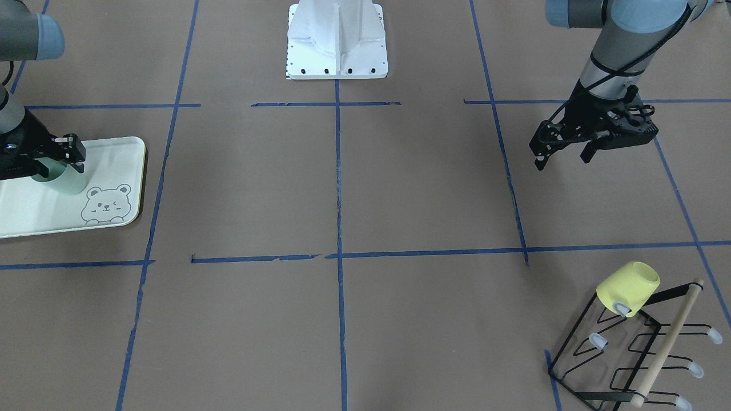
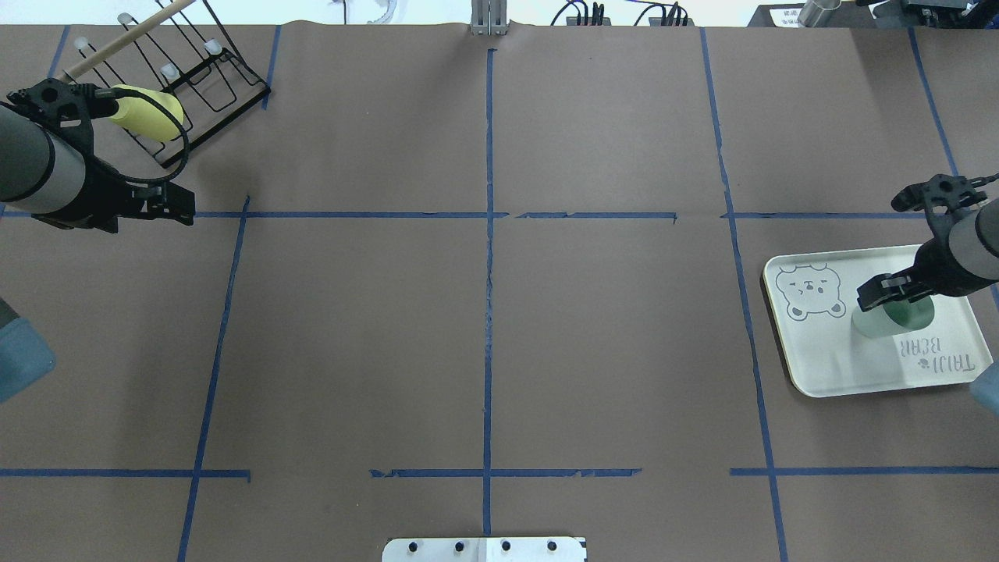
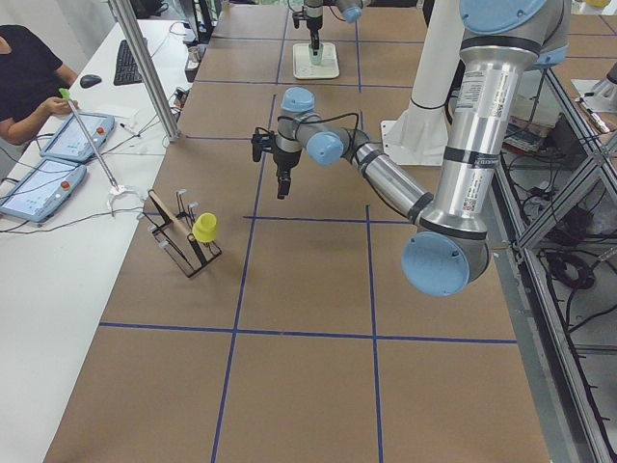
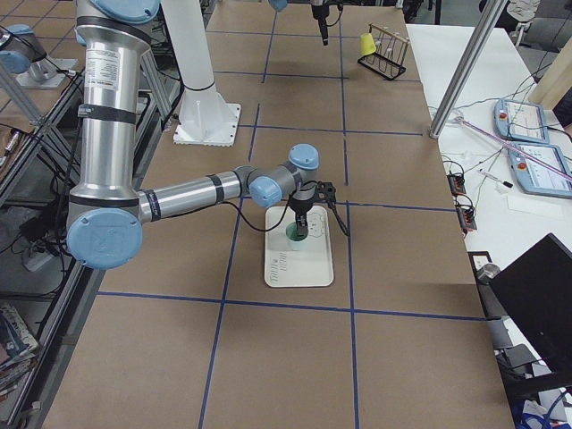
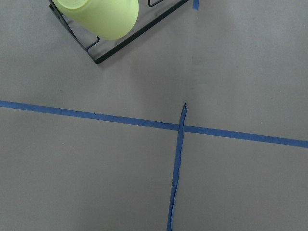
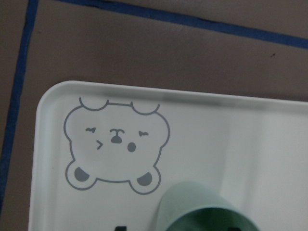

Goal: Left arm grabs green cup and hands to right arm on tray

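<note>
The green cup (image 1: 64, 181) stands upright on the tray (image 1: 117, 157), beside the bear drawing. My right gripper (image 1: 54, 162) is at the cup's rim with a finger on each side and is opening. Overhead, the cup (image 2: 890, 320) sits mid-tray (image 2: 819, 363) under the right gripper (image 2: 894, 290). The right wrist view shows the cup's rim (image 6: 202, 209) and the tray (image 6: 250, 130), with the fingertips just showing at the bottom edge. My left gripper (image 1: 564, 158) is open and empty, far across the table above bare paper; it also shows overhead (image 2: 175, 204).
A yellow cup (image 1: 628, 288) hangs on a black wire rack (image 1: 628, 357) with a wooden bar at the table corner near my left arm; the cup also shows in the left wrist view (image 5: 101, 17). Blue tape lines cross the brown paper. The white robot base (image 1: 337, 40) is at the table's robot-side edge.
</note>
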Controlling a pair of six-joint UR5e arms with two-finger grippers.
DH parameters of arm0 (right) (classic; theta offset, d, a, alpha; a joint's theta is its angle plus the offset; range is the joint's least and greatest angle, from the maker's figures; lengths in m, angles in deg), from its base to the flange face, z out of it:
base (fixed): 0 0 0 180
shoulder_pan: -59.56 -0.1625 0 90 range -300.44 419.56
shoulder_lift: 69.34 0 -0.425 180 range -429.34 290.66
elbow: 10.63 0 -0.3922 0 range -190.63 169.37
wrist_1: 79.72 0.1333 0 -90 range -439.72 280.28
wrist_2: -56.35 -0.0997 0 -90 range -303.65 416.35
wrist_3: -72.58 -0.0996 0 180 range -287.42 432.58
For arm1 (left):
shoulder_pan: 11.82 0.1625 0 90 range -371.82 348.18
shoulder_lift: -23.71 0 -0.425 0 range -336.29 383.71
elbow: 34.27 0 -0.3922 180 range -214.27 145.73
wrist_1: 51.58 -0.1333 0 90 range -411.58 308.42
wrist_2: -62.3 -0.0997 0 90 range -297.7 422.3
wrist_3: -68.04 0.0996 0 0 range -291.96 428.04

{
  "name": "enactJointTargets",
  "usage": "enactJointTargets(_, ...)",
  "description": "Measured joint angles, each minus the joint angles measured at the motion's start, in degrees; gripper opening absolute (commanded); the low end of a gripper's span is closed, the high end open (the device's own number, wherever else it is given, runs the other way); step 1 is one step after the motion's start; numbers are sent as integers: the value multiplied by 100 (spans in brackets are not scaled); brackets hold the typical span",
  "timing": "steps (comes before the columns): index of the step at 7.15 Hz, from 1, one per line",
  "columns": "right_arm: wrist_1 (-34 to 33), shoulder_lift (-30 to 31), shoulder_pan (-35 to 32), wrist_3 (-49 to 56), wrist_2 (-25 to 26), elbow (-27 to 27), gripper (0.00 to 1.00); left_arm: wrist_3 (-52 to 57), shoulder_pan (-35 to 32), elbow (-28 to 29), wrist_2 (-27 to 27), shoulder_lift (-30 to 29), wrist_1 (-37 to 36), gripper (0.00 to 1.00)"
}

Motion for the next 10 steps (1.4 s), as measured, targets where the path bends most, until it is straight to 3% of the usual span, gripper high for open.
enactJointTargets(2, -37, 387, -874, 806, -365, 478, 100, 773, -170, -31, 180, 240, 20, 100)
enactJointTargets(3, -151, 515, -1377, 1306, -628, 541, 100, 1431, -512, -22, 576, 445, 20, 100)
enactJointTargets(6, -1346, 587, -2667, 3318, -838, 556, 100, 4296, -2338, 141, 1955, 1429, -180, 100)
enactJointTargets(8, -1965, 552, -2972, 3887, -953, 504, 100, 5958, -3404, 393, 2517, 1833, -767, 100)
enactJointTargets(10, -2107, 544, -3006, 3913, -1099, 337, 100, 6509, -3837, 579, 2611, 1938, -1152, 100)
